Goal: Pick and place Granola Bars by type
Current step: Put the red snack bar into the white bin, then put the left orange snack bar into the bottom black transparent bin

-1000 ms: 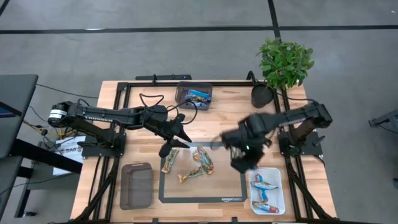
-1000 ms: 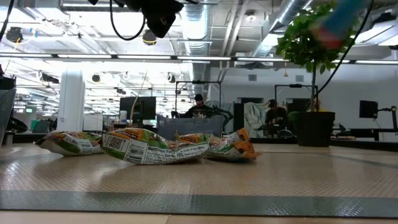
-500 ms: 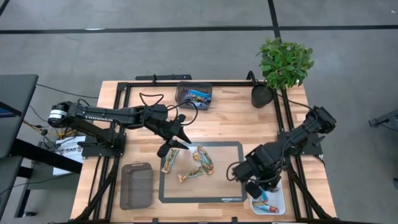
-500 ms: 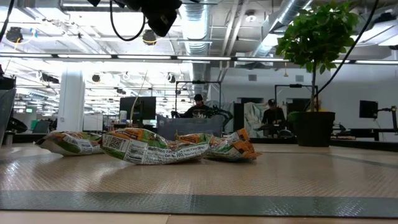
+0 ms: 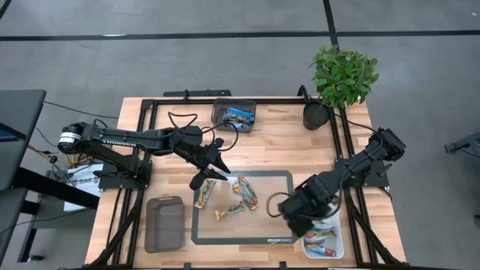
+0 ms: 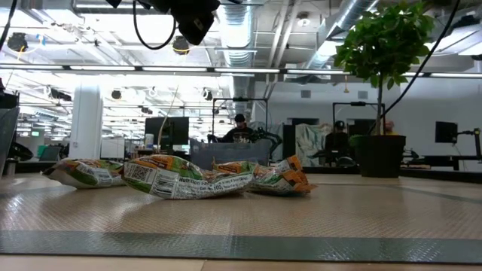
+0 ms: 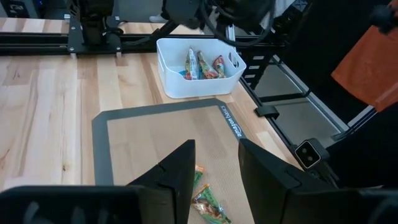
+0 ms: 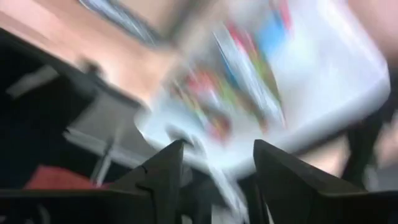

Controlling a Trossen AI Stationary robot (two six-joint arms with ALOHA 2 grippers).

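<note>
The left gripper is hovering with its 2 dark fingers spread apart and nothing between them, poised just above the upper-left corner of the dark-bordered tan mat. Directly below and slightly ahead of this claw are lying the remaining brown-orange and green shiny wrapped granola bars, roughly 4 of them in a loose cluster on the mat. The nearest one is sitting almost under the fingertips, its long axis running away from the claw toward the table's front edge, tilted a little; the others are lying just beyond it toward the mat's centre, pointing in mixed directions.

The right gripper is hanging at the near edge of the white rectangular plastic tray, fingers parted and empty in its wrist view, with white, red and blue wrapped bars lying in the tray beside it.

The left arm is clearly the nearer one to the cluster. A short descent looks sufficient, probably with the fingers closing across the bar's narrow width.
</note>
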